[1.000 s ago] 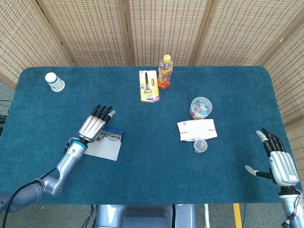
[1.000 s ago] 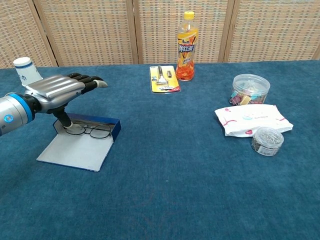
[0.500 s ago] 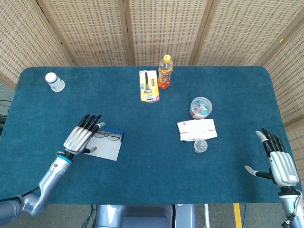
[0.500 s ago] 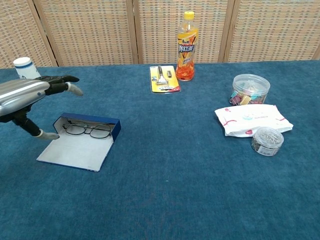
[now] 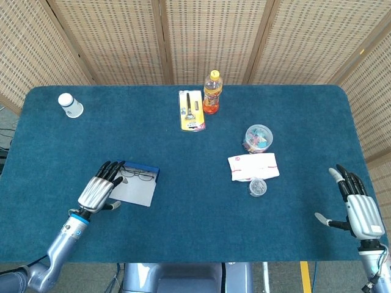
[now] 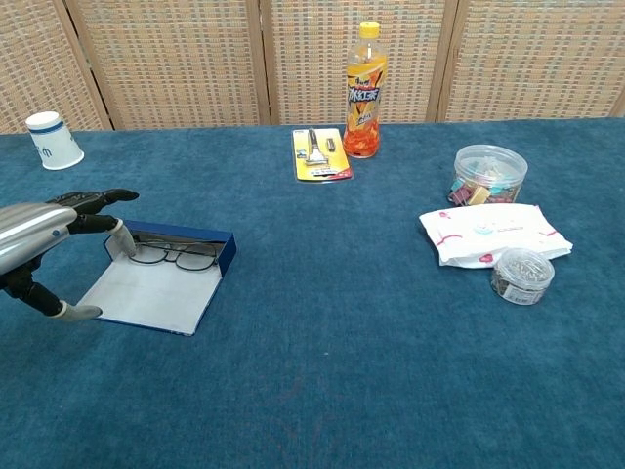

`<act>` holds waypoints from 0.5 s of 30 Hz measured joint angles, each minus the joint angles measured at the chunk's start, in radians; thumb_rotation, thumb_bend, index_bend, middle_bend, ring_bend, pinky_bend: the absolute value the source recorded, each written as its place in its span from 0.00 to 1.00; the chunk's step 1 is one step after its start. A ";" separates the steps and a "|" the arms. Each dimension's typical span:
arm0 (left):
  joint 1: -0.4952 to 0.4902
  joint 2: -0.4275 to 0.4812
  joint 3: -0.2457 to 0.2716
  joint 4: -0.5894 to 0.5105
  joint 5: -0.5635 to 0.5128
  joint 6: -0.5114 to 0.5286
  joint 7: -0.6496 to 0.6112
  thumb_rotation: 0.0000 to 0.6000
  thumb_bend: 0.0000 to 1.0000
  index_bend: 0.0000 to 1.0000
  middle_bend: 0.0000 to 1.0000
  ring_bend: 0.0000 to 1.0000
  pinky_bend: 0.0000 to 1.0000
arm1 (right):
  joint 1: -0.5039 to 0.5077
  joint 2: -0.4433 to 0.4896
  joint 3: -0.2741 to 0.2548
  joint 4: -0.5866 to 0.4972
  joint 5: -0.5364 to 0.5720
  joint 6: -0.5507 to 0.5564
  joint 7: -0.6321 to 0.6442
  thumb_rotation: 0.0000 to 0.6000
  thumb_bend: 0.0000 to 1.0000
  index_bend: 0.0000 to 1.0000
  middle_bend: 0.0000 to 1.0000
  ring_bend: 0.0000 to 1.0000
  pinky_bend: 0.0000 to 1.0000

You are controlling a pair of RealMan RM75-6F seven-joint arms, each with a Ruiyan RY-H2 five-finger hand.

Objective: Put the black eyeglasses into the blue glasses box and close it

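Note:
The blue glasses box (image 5: pixel 142 168) (image 6: pixel 216 249) lies open on the table's left side, its pale lid (image 5: pixel 134 191) (image 6: pixel 146 296) flat toward me. The black eyeglasses (image 5: pixel 138 176) (image 6: pixel 174 256) sit inside the box's tray. My left hand (image 5: pixel 98 190) (image 6: pixel 44 236) hovers at the box's left edge, fingers spread and holding nothing, the thumb low by the lid's near left corner. My right hand (image 5: pixel 357 207) rests open at the table's near right corner, far from the box; the chest view does not show it.
A white paper cup (image 5: pixel 71 105) (image 6: pixel 54 140) stands at the far left. An orange drink bottle (image 5: pixel 212 92) (image 6: pixel 364 91) and a yellow blister pack (image 5: pixel 191 110) (image 6: pixel 320 154) are at the back centre. A plastic jar (image 6: pixel 488 175), a tissue pack (image 6: pixel 492 233) and a small round tin (image 6: pixel 521 275) lie right of centre.
My left hand has drawn back from above the box toward the near left, uncovering the eyeglasses in the tray. The right hand has stayed still.

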 measured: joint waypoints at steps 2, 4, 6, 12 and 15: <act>0.005 -0.016 0.006 0.027 0.010 0.005 -0.025 1.00 0.17 0.35 0.00 0.00 0.00 | 0.000 0.000 0.000 0.000 0.000 0.000 0.001 1.00 0.00 0.00 0.00 0.00 0.00; 0.011 -0.033 0.011 0.056 0.022 0.011 -0.047 1.00 0.17 0.35 0.00 0.00 0.00 | 0.000 0.000 0.000 0.001 0.000 -0.001 0.001 1.00 0.00 0.00 0.00 0.00 0.00; 0.015 -0.048 0.015 0.079 0.032 0.018 -0.058 1.00 0.17 0.35 0.00 0.00 0.00 | 0.000 0.000 0.000 0.001 -0.001 -0.001 0.002 1.00 0.00 0.00 0.00 0.00 0.00; 0.023 -0.086 0.017 0.138 0.051 0.033 -0.084 1.00 0.17 0.35 0.00 0.00 0.00 | 0.000 0.001 -0.001 0.001 -0.002 0.001 0.003 1.00 0.00 0.00 0.00 0.00 0.00; 0.024 -0.101 0.015 0.160 0.052 0.029 -0.101 1.00 0.17 0.35 0.00 0.00 0.00 | 0.000 0.001 -0.001 0.001 -0.002 0.000 0.003 1.00 0.00 0.00 0.00 0.00 0.00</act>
